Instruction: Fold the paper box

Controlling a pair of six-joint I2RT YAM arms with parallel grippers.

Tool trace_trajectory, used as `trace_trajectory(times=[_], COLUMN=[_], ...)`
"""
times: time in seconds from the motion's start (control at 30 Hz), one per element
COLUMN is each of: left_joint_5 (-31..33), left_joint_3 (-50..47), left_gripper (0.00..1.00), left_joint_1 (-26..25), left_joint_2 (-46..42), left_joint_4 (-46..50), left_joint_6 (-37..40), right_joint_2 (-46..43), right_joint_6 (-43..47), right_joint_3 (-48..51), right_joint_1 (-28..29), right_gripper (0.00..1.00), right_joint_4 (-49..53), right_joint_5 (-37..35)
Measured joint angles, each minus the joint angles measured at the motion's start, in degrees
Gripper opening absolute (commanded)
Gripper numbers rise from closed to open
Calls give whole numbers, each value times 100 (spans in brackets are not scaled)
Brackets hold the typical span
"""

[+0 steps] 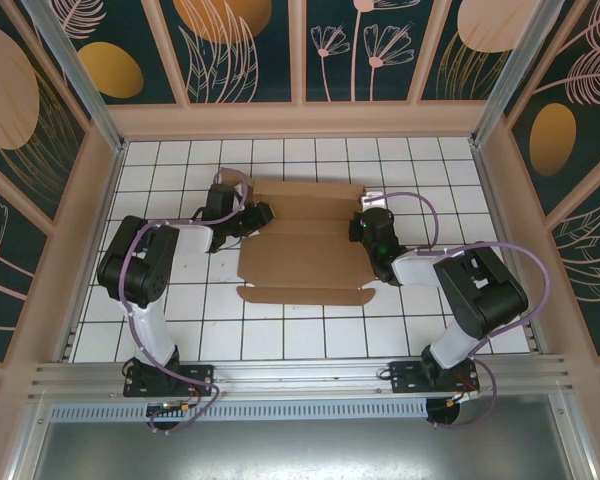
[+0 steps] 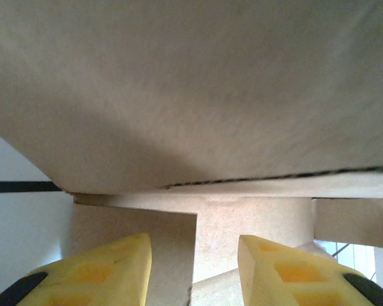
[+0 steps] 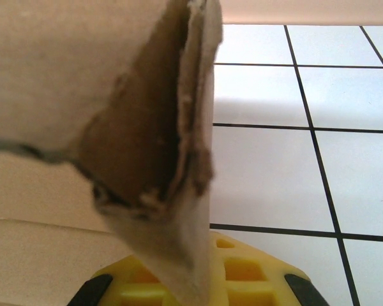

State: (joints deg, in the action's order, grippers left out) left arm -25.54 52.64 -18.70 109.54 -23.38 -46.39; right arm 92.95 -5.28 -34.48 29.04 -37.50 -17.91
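The paper box (image 1: 302,258), a brown die-cut cardboard sheet, lies partly folded in the middle of the tiled table, its near flap flat and its far panels raised. At the box's left side my left gripper (image 1: 256,215) is open. In the left wrist view its yellow fingers (image 2: 115,268) stand apart under a cardboard panel (image 2: 191,95), with a flap edge between them. At the box's right side, my right gripper (image 1: 364,228) is shut on an upright side flap (image 3: 179,210). That flap is pinched between the yellow fingers (image 3: 255,274).
The white tiled table (image 1: 180,330) is walled by a patterned enclosure (image 1: 70,230) on three sides. An aluminium rail (image 1: 300,375) runs along the near edge by both arm bases. Open tiles (image 3: 306,178) lie to the right of the pinched flap.
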Motion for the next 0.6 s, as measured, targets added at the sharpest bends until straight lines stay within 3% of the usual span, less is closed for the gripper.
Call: trace_trajectory(times=[0.3,0.6], left_joint_5=[142,1196], left_joint_3=[66,-149], left_gripper=[42,43], left_joint_1=[-20,-17], left_joint_2=[-94,-1906], left_joint_4=[354,1930], left_joint_6=[33,538], right_joint_2=[22,24], right_joint_6=[-2,-63], right_joint_3=[-79,-157], right_joint_1=[-2,-17], right_gripper=[4,4], right_joint_4=[96,234], right_joint_5=[-61,-157])
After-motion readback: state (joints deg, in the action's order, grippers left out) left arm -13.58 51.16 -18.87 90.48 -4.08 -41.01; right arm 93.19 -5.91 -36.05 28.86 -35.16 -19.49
